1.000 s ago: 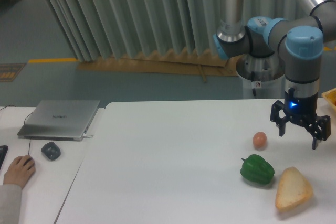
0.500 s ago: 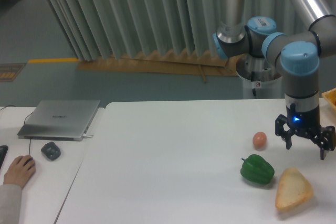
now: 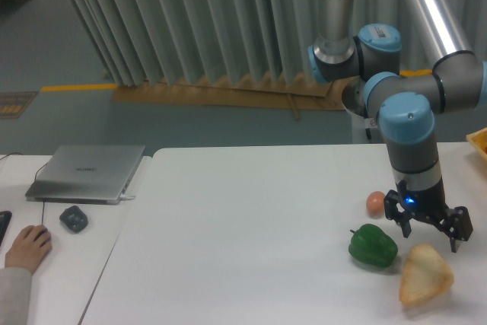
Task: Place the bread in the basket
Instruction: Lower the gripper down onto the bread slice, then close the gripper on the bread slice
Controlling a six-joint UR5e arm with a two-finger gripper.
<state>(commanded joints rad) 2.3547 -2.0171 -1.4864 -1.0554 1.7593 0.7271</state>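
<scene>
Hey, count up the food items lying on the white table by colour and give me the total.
Pale tan: 1, the bread
Green: 1, the pepper
Orange-brown: 1, the egg
Total: 3 food items, with the open hand hovering well above the bread.

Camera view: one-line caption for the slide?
UR5e's open gripper hovers well above the bread, beside a green pepper and egg.
</scene>
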